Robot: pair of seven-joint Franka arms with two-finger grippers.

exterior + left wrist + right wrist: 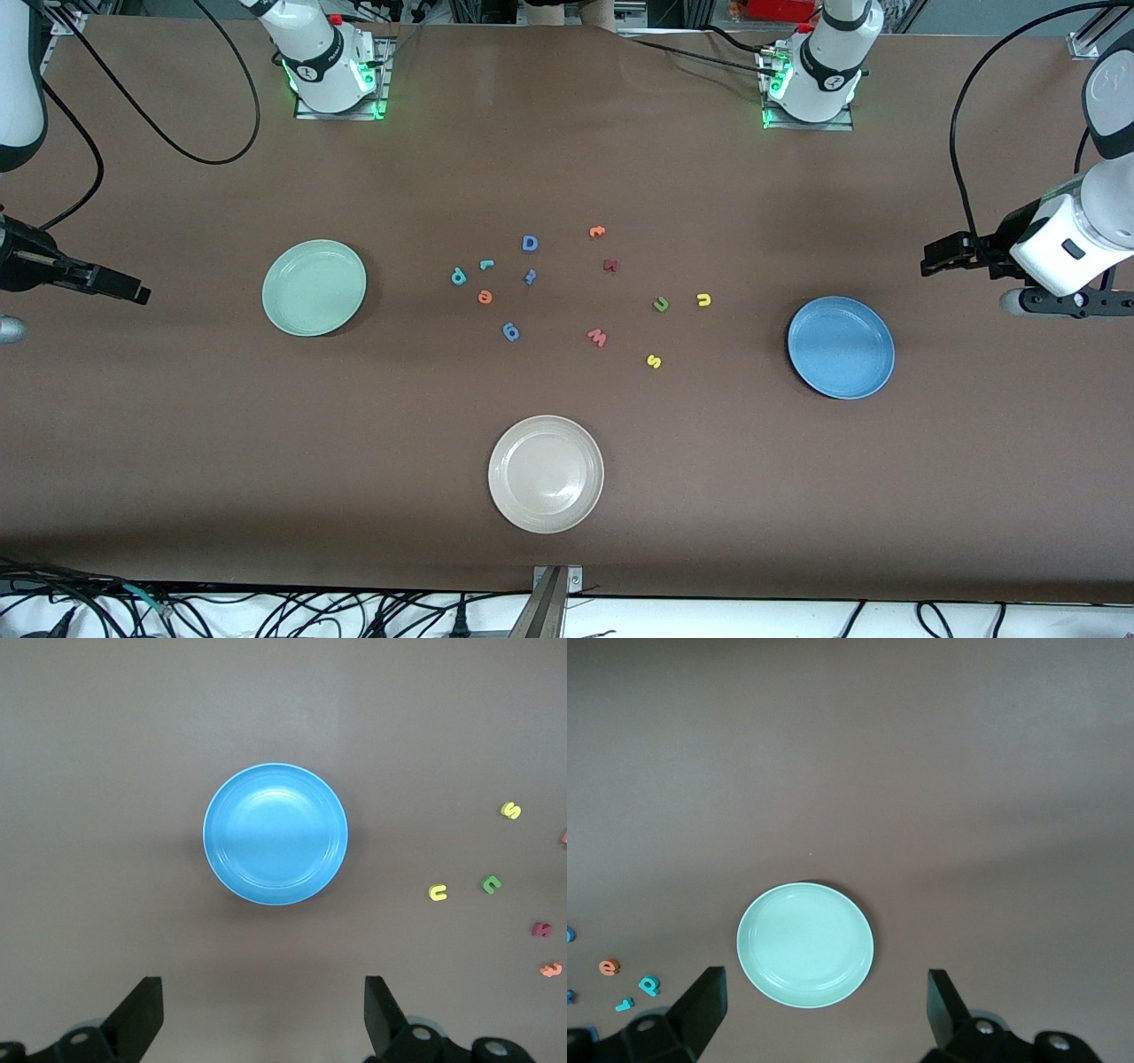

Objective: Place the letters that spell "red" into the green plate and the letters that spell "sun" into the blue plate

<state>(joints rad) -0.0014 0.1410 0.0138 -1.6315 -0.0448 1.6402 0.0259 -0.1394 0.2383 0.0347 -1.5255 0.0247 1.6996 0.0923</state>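
Off-white plate (pixel 546 474) nearest; mint green plate (pixel 314 288) bare (both tools spread)

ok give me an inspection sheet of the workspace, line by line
Surface: brown table, flat.
Job's things: green plate and blue plate hold nothing; r, e, d, s, u, n loose on the table between them.
Clutter: off-white plate, capital D, pink w, dark red letter.
Grippers: left hand open above blue plate's end; right hand open above green plate's end.
Cables: along table edges.
Surroundings: robot arm mounts, a metal post, a red object and part of a person.
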